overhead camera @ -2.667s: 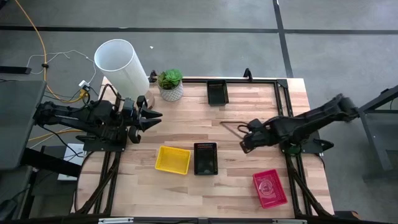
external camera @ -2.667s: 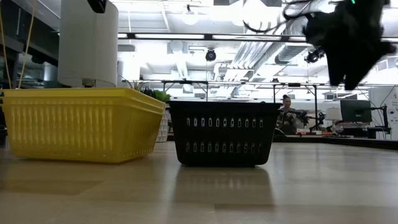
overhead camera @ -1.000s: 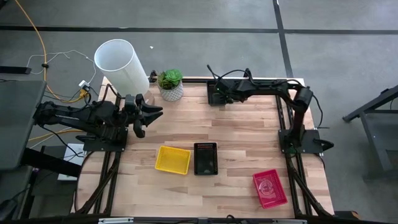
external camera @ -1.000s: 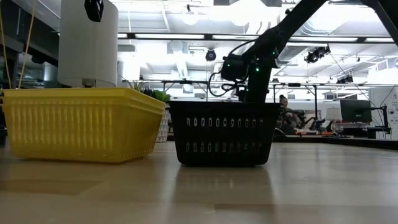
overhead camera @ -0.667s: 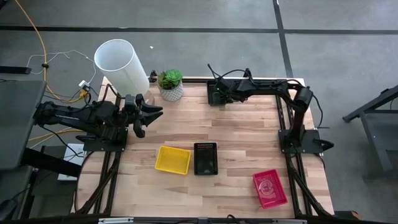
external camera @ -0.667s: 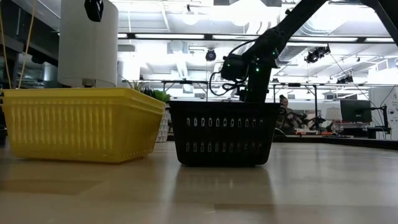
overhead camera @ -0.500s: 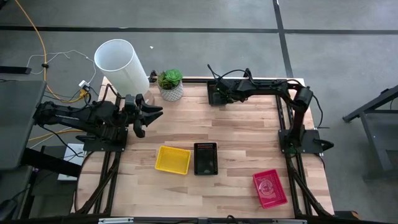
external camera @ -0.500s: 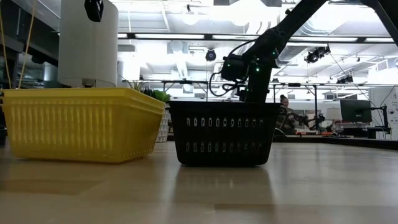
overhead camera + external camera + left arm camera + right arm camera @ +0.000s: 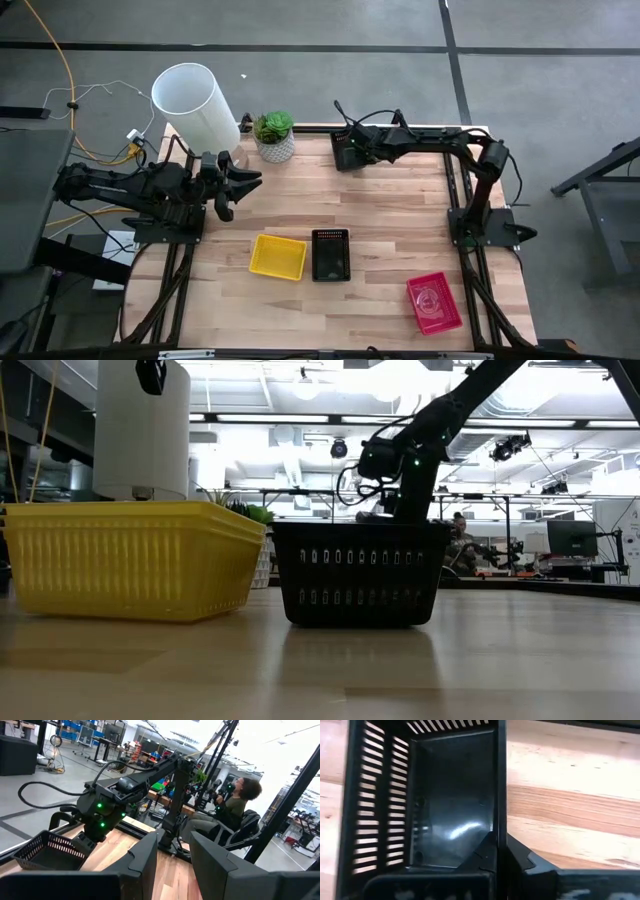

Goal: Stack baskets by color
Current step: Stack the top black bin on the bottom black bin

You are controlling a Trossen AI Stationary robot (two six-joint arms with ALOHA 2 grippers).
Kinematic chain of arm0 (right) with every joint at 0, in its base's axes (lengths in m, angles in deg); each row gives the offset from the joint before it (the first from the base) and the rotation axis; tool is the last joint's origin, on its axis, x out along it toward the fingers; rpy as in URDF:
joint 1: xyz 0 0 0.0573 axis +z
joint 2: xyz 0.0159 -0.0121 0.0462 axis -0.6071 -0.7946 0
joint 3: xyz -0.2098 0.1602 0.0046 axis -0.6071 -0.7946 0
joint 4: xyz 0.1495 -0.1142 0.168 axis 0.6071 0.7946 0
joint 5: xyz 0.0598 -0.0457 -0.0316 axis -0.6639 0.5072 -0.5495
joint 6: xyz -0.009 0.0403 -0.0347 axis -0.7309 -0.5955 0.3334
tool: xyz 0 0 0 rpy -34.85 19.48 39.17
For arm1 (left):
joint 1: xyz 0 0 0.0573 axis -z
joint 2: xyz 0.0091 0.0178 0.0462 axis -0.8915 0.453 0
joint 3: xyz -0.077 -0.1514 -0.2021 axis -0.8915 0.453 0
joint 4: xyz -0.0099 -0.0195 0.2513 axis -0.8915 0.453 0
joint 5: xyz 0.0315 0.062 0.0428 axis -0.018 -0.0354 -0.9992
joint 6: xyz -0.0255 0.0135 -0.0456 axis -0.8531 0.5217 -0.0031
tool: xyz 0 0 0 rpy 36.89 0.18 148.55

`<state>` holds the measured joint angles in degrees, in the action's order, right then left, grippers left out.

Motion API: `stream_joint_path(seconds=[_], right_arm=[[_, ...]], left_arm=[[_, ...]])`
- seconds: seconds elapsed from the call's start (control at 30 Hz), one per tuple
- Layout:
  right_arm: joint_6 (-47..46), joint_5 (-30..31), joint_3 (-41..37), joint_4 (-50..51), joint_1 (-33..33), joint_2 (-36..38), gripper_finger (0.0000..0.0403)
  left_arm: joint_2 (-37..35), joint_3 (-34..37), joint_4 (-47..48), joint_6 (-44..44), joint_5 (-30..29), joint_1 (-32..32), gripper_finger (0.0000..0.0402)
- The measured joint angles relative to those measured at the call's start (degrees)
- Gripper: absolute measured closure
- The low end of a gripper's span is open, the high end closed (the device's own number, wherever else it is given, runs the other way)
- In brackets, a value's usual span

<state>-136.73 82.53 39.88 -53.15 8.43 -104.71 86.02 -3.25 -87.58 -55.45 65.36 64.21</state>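
Grip taken on far black basket; lift and carry to follow

Black basket (image 9: 348,150) sits at the upper centre of the high view, at the far edge of the worktop (image 9: 400,240). The right hand (image 9: 352,146) is on it, and the right wrist view shows the fingers brought together on one side wall (image 9: 499,795), one inside and one outside the rim. In the left wrist view the basket (image 9: 50,851) appears tipped, one end raised, though whether it is clear of the wood cannot be told.

A second black basket (image 9: 331,254) lies at lower centre, just beside the yellow basket (image 9: 278,257). The red basket (image 9: 434,302) is at lower right, well apart from both.

The left hand (image 9: 240,184) waits at middle left near the white cylinder (image 9: 194,103) and the plant pot (image 9: 273,137), fingers parted and holding nothing.

Assessment: the step in hand is the pickup of the far black basket. Next comes a clean lift, a carry down-frame to the second black basket, and a level, square alignment so it nests inside. A single-wall grip may let the basket swing.
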Motion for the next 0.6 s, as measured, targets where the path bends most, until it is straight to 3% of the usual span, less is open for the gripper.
stream_joint_path(seconds=[0.33,0.6], right_arm=[[2.9,0.4,0.0,0.2,0.0,5.5,0.0402],[5.1,2.6,0.0,1.2,1.1,16.4,0.0403]], left_arm=[[0.0,0.0,0.0,0.6,0.0,0.0,0.0298],[0.0,0.0,0.0,0.5,0.5,0.0,0.0298]])
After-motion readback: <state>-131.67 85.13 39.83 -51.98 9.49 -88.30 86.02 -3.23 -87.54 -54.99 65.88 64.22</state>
